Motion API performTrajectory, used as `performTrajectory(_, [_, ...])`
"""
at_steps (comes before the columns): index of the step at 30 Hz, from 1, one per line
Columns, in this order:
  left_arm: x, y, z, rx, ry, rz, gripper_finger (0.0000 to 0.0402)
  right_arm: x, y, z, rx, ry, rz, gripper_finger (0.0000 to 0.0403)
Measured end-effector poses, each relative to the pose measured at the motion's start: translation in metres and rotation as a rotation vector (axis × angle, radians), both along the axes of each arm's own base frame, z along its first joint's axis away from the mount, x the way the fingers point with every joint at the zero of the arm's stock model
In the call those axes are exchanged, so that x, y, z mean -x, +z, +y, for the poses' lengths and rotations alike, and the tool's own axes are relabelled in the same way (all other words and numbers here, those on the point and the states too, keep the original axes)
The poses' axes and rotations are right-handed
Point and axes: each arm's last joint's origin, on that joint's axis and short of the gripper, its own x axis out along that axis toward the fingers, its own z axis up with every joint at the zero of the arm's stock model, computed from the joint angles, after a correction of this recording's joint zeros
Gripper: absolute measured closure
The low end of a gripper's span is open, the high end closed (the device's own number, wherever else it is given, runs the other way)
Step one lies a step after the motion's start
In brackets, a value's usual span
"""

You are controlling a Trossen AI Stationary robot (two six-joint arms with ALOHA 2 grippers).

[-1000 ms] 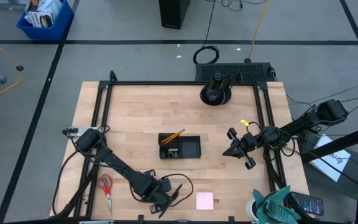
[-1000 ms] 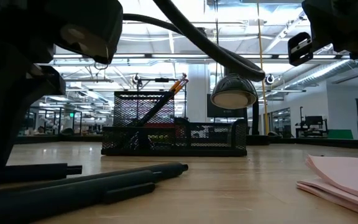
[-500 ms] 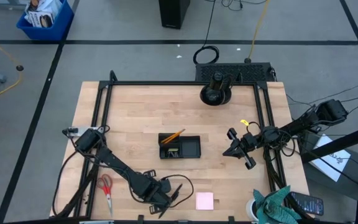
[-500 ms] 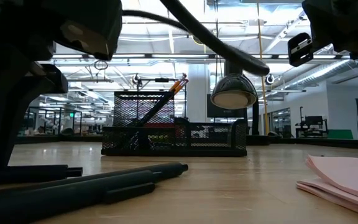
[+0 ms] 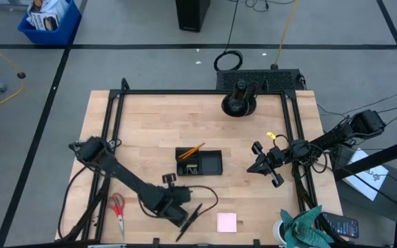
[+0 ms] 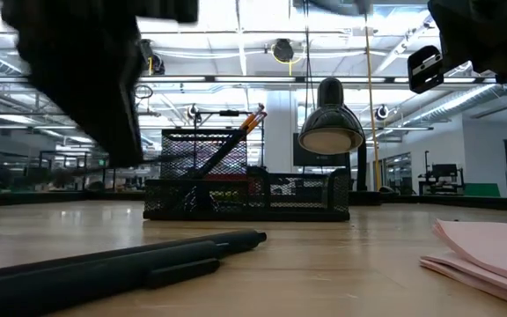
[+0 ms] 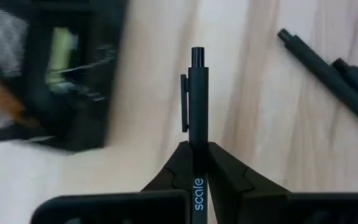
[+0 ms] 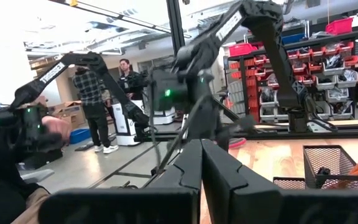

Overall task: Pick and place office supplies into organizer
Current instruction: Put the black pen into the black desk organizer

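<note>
Left gripper (image 7: 197,163) clamps 1 black pen (image 7: 197,93) near organizer (image 7: 61,81)

Grey floor (image 5: 136,62) w/ black tape lines, blue bin (image 5: 49,21) (corner), ceiling strip lights (image 6: 236,84)

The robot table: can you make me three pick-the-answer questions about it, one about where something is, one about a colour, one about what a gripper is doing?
1. Where is the red-handled scissors?
A. near the table's left front corner
B. inside the organizer
C. beside the lamp

2. What colour is the sticky-note pad?
A. blue
B. pink
C. green

3. What is the left gripper doing?
A. standing wide open
B. shut on a black pen
C. holding the pad

Answers: 1 A, the high view shows them there, far from the organizer. 2 B, it is pink in both table views. 3 B, the left wrist view shows the black pen pinched between the fingers.
</note>
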Motion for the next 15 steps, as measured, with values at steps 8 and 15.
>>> performTrajectory(8, [0.004, 0.07, 0.035, -0.131, -0.082, -0.194, 0.0384, 0.0, 0.0, 0.0, -0.007, 0.001, 0.004, 0.0403])
performTrajectory(15, [0.01, 0.135, 0.087, -0.276, -0.081, -0.414, 0.0385, 0.0, 0.001, 0.0, -0.012, 0.002, -0.001, 0.0403])
